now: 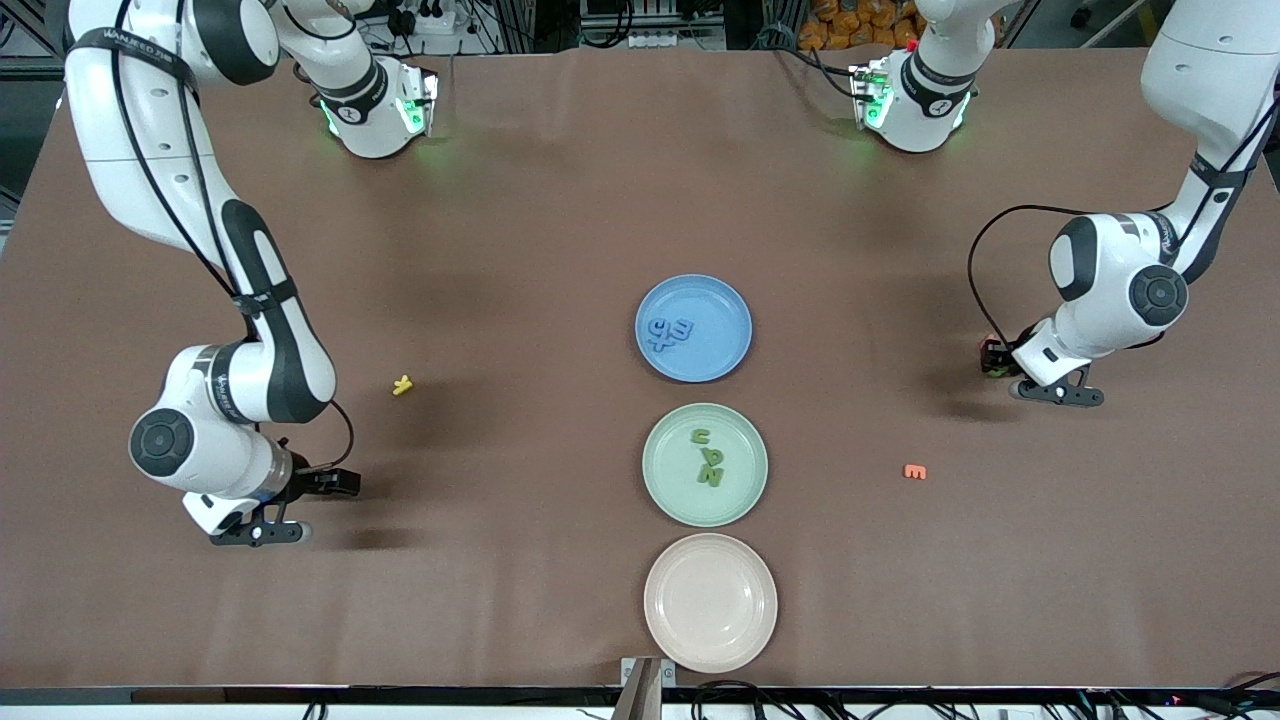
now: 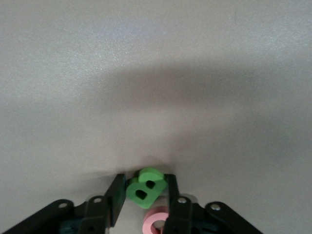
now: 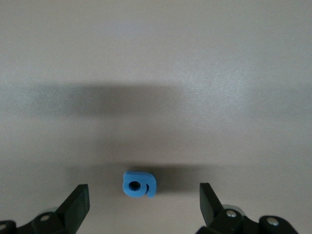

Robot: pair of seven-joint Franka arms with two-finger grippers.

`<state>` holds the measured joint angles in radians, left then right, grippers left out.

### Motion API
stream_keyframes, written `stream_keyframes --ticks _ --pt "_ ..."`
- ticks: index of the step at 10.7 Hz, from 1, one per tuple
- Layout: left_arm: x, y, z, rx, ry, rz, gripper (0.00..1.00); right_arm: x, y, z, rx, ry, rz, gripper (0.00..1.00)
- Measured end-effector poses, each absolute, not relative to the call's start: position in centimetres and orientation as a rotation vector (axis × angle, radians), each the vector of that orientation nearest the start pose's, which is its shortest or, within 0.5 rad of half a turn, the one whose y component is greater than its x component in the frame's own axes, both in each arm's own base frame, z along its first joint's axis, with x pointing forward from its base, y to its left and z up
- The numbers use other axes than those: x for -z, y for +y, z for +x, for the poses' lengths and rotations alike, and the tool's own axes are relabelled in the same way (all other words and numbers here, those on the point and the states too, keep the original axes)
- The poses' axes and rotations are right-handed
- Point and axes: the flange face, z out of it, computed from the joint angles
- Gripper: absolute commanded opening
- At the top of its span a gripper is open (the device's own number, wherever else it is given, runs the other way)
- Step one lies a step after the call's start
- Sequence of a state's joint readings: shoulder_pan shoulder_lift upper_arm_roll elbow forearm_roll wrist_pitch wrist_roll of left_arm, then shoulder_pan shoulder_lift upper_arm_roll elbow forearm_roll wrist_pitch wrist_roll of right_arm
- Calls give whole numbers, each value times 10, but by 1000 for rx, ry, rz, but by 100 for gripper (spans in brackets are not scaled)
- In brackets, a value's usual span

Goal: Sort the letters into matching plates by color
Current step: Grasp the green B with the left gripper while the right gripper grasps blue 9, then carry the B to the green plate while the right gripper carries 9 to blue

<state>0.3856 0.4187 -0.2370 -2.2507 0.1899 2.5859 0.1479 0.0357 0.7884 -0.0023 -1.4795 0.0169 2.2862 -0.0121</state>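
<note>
At the right of the front frame, the left gripper (image 2: 142, 194) sits low at the table, closing on a green letter B (image 2: 145, 189) with a pink ring-shaped letter (image 2: 155, 222) just beside it. At lower left, the right gripper (image 3: 145, 201) is spread wide around a blue letter (image 3: 139, 184) lying on the brown table (image 1: 520, 220). In the middle column, the blue plate (image 1: 720, 350) holds blue letters (image 1: 668, 331), the mint green plate (image 1: 670, 490) green letters (image 1: 708, 459), and the pinkish-beige plate (image 1: 710, 602) is lowest.

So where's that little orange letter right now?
The orange letter lies alone on the table, toward the left arm's end, beside the green plate and nearer the front camera than the left gripper.

White arms (image 1: 270, 340) (black joints, cables), green-lit bases.
</note>
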Motion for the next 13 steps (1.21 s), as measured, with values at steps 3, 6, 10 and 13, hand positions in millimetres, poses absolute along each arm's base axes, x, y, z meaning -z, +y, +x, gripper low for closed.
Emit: stream_keyframes --ticks 3,6,10,13 --pt "-177 70 528 -100 272 -3125 11 -199 30 719 41 -63 -3126 100" --pt "-177 69 528 -100 287 -3119 0 -187 32 718 70 -67 -3125 72" --pt "-187 63 542 -47 311 -3111 0 -174 32 711 72 -72 -3126 60" --pt "-210 29 566 49 391 -3114 0 -175 31 710 75 -72 -3128 46"
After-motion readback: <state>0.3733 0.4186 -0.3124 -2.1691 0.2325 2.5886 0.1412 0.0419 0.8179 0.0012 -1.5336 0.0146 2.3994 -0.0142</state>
